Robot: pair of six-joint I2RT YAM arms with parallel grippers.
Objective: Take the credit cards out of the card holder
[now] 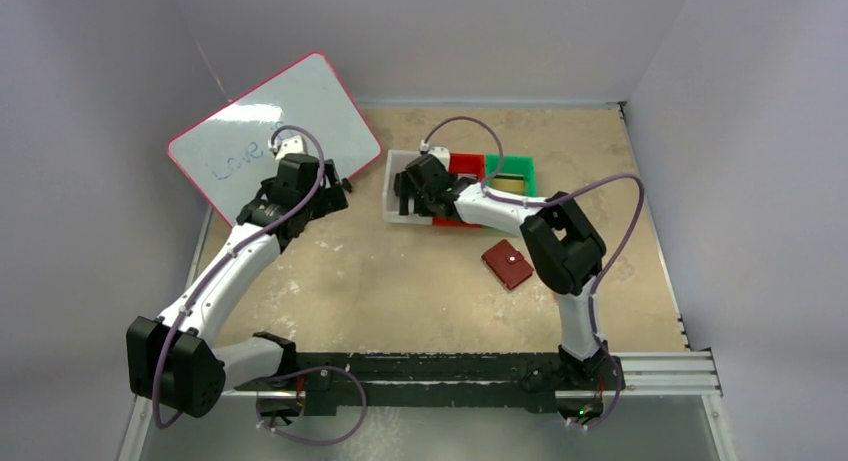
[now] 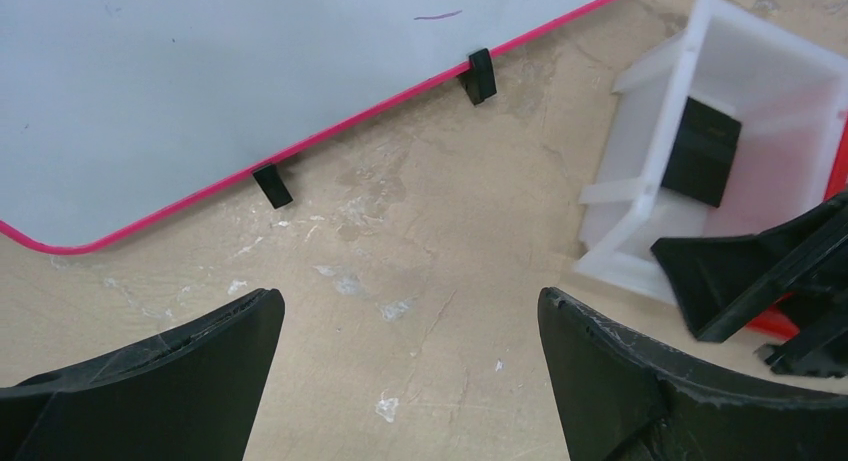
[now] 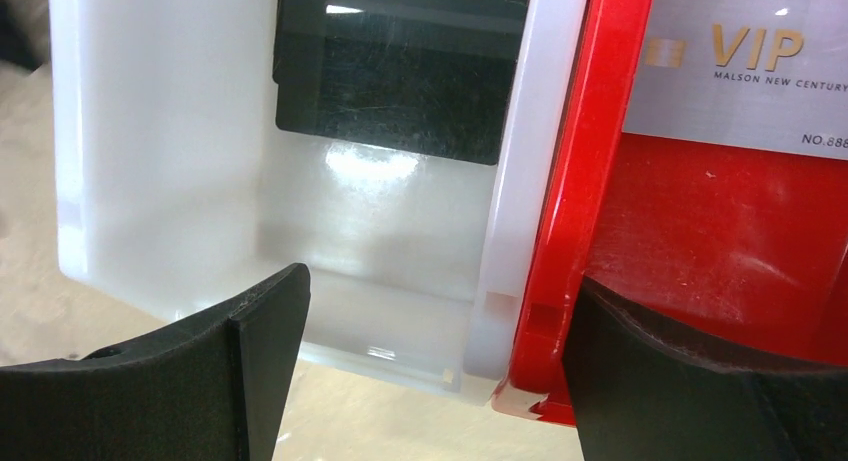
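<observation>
The card holder (image 1: 507,265) is dark red, lies shut on the table and is right of centre. No gripper touches it. My right gripper (image 1: 412,193) hangs open and empty over the near wall of the white bin (image 3: 150,161), with one finger (image 3: 700,381) over the red bin (image 3: 740,231). A black credit card (image 3: 400,71) lies in the white bin. A silver-grey card (image 3: 740,71) marked VIP lies in the red bin. My left gripper (image 2: 410,311) is open and empty above bare table, just left of the white bin (image 2: 640,191). The black card also shows in the left wrist view (image 2: 700,151).
A pink-edged whiteboard (image 1: 275,131) stands tilted at the back left on black clips (image 2: 272,185). A green bin (image 1: 512,165) stands right of the red bin (image 1: 466,164) with a goldish flat thing (image 1: 508,184) in it. Grey walls close in the table.
</observation>
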